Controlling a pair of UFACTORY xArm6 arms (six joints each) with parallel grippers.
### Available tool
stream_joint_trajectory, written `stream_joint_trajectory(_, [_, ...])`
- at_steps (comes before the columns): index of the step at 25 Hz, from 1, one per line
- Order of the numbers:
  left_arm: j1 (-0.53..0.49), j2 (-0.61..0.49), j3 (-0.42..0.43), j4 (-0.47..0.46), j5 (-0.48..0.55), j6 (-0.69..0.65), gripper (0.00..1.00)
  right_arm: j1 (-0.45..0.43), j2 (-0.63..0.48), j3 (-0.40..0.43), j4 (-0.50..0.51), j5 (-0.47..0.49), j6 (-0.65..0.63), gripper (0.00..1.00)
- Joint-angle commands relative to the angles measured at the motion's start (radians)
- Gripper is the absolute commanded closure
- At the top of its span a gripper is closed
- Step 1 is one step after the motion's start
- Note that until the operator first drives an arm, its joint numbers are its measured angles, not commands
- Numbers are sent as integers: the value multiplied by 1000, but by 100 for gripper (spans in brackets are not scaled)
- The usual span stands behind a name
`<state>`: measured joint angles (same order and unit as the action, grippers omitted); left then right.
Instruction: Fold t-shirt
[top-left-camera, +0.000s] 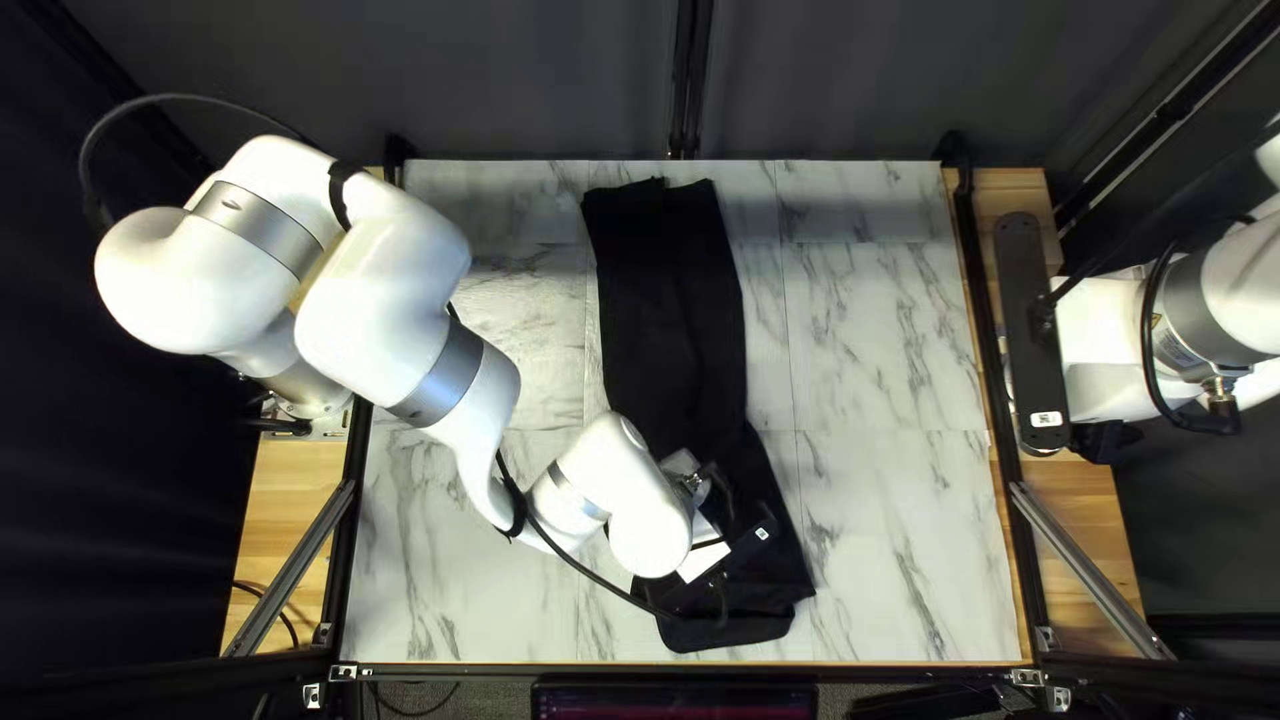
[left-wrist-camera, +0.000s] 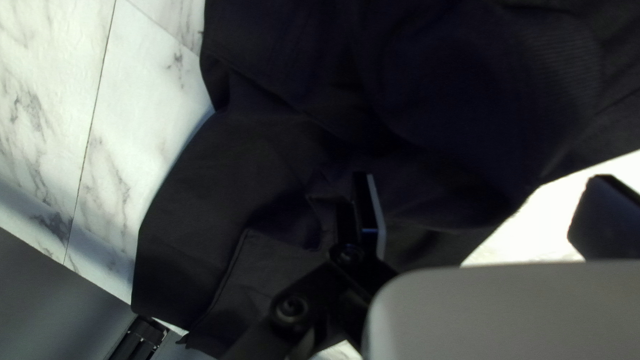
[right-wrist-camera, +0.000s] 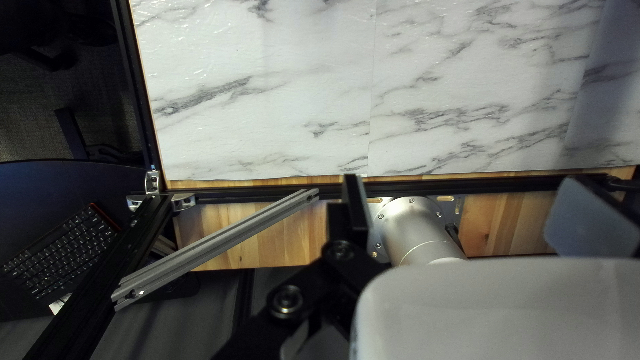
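Black t-shirt in a long strip on marble-look table, far side to near. L gripper over its near end, R gripper at table's right edge; both wide apart, holding nothing. Cloth prob. light, soft, floppy; pinch near-end edge, all layers tog.

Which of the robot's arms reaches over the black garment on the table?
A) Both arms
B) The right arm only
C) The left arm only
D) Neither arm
C: in the top left view the left arm stretches over the near end of the black garment, while the right arm is off beyond the right side of the marbled tabletop, away from the cloth.
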<state>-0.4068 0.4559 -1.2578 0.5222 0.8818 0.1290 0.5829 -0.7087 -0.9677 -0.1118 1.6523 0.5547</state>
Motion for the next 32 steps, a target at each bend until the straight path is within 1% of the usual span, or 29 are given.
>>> stream_joint_trajectory(1, [19, 2, 6, 8, -46, 21, 100, 0, 0, 0, 0, 0, 0, 0])
stream_joint_trajectory(7, [50, -25, 31, -10, -116, 100, 100, 0, 0, 0, 0, 0, 0, 0])
stream_joint_trajectory(10, [80, -26, 24, -54, -147, 222, 100, 0, 0, 0, 0, 0, 0, 0])
stream_joint_trajectory(11, [95, -27, 25, -84, -166, 294, 100, 0, 0, 0, 0, 0, 0, 0])
stream_joint_trajectory(12, [103, -28, 26, -100, -173, 331, 99, 0, 0, 0, 0, 0, 0, 0])
stream_joint_trajectory(14, [120, -39, 44, -138, -199, 419, 92, 0, 0, 0, 0, 0, 0, 0])
stream_joint_trajectory(15, [123, -46, 56, -143, -208, 432, 83, 0, 0, 0, 0, 0, 0, 0])
stream_joint_trajectory(16, [127, -59, 79, -146, -224, 444, 37, 0, 0, 0, 0, 0, 0, 0])
stream_joint_trajectory(17, [128, -66, 90, -145, -232, 444, 29, 0, 0, 0, 0, 0, 0, 0])
stream_joint_trajectory(18, [127, -76, 108, -142, -243, 439, 0, 0, 0, 0, 0, 0, 0, 0])
stream_joint_trajectory(22, [118, -91, 133, -116, -252, 400, 0, 0, 0, 0, 0, 0, 0, 0])
stream_joint_trajectory(25, [105, -108, 149, -83, -246, 345, 0, 0, 0, 0, 0, 0, 0, 0])
stream_joint_trajectory(27, [84, -112, 158, -42, -241, 265, 0, 0, 0, 0, 0, 0, 0, 0])
stream_joint_trajectory(28, [66, -104, 156, -7, -236, 198, 0, 0, 0, 0, 0, 0, 0, 0])
stream_joint_trajectory(30, [43, -86, 147, 39, -228, 109, 0, 0, 0, 0, 0, 0, 0, 0])
stream_joint_trajectory(31, [26, -68, 133, 73, -220, 42, 0, 0, 0, 0, 0, 0, 0, 0])
stream_joint_trajectory(32, [20, -62, 127, 86, -214, 14, 0, 0, 0, 0, 0, 0, 0, 0])
